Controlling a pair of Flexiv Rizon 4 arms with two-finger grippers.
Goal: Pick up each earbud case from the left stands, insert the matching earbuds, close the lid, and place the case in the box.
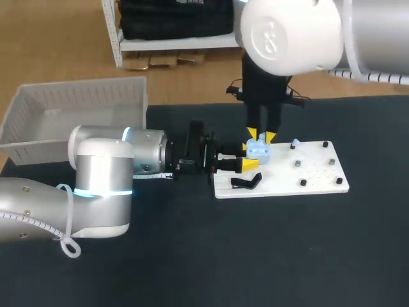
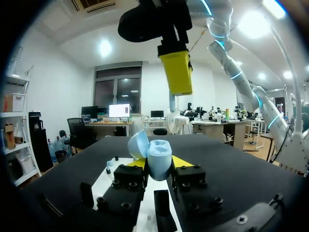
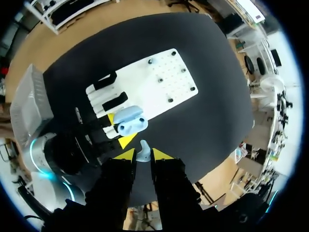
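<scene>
Head view: on the black worktop [image 1: 255, 256], a white board [image 1: 319, 182] lies at 3 o'clock. The left pincer [image 1: 249, 155], level from 9, grips the open earbud case [image 1: 258, 151] over it.

Left wrist view: the earbud case [image 2: 158, 162] sits between its tips.

Right wrist view: the right pincer [image 3: 143, 154], pointing down, pinches an earbud [image 3: 142, 151] just before the earbud case [image 3: 129, 121].

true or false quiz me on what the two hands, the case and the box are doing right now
1. The left hand holds the earbud case with its lid open. True.
2. The right hand is empty. False: it grips an earbud between its fingertips.
3. The case lies in the box. False: it is held at the white board, apart from the box.
4. The right hand is above the case. True.
</scene>
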